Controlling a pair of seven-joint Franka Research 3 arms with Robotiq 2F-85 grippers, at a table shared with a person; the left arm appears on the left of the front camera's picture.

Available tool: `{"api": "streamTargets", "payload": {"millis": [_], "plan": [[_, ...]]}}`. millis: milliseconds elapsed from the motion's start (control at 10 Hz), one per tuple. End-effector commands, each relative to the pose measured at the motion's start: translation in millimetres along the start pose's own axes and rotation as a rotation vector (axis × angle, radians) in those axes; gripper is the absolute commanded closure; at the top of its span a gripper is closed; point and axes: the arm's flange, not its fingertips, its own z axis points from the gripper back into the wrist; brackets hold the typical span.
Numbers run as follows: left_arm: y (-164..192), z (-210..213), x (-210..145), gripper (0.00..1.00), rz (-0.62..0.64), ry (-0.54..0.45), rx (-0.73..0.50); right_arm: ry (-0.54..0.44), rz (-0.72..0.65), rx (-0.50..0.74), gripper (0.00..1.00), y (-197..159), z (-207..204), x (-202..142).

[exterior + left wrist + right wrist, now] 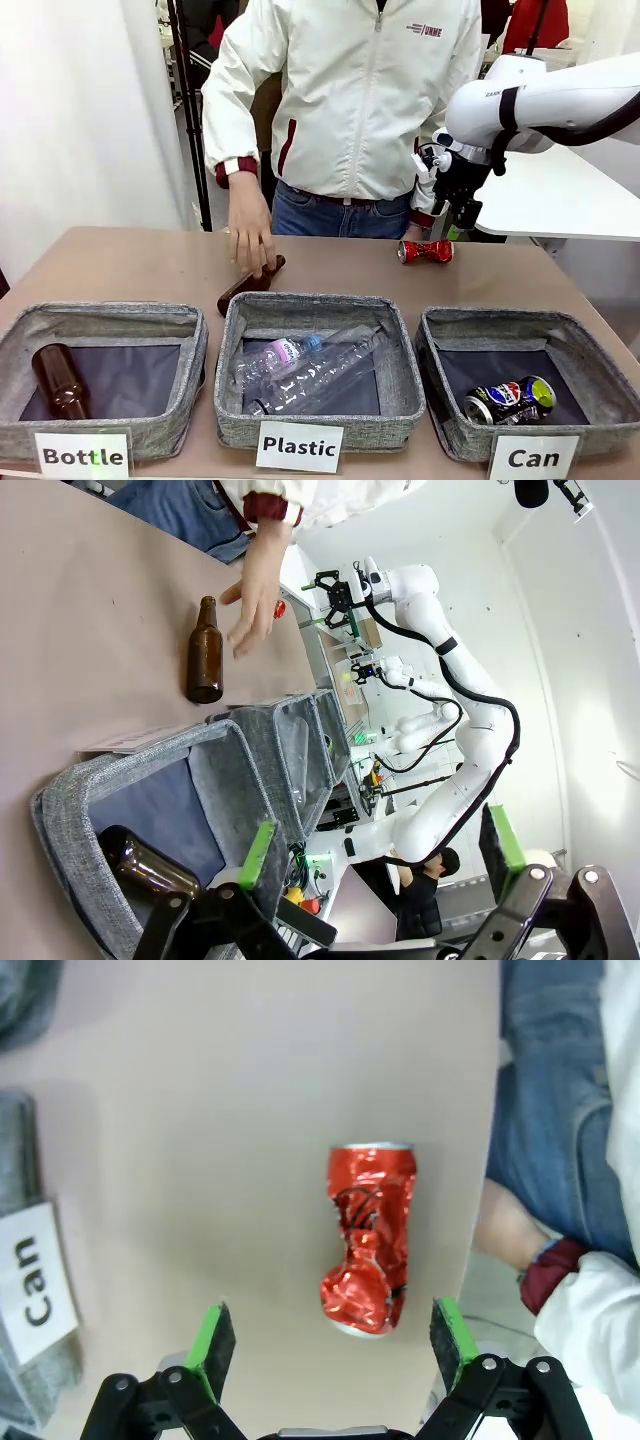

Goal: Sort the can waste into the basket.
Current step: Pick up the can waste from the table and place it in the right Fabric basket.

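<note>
A crushed red can (pixel 425 251) lies on its side on the table's far right, close to the person. My right gripper (pixel 462 208) hangs just above and behind it, open. In the right wrist view the red can (pixel 368 1240) lies just ahead of my right gripper (pixel 330 1338), a little toward one pad, untouched. A dark crushed can (pixel 510 399) with a red-white-blue logo lies in the grey "Can" basket (pixel 500 322) at the front right. My left gripper (pixel 380 850) is open with nothing between its pads, off to the side of the "Bottle" basket (pixel 215 780).
The person's hand (pixel 250 235) is close to a brown bottle (pixel 250 286) behind the "Plastic" basket (pixel 318 305), which holds clear bottles. Another brown bottle (pixel 58 380) lies in the "Bottle" basket (pixel 100 315). A sleeve and hand (pixel 520 1245) lie past the table edge beside the red can.
</note>
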Motion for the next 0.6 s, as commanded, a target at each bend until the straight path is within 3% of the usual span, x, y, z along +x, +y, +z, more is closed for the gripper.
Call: {"api": "streamTargets", "payload": {"millis": [0,500], "plan": [[-4.1,-0.7,-1.9,0.00,0.005,0.004,0.001,0.024,-0.039,-0.004,0.00,2.6,-24.2,1.1],[-4.1,-0.7,-1.9,0.00,0.005,0.004,0.001,0.063,-0.079,0.010,0.00,-19.6,-80.9,-8.0]]}}
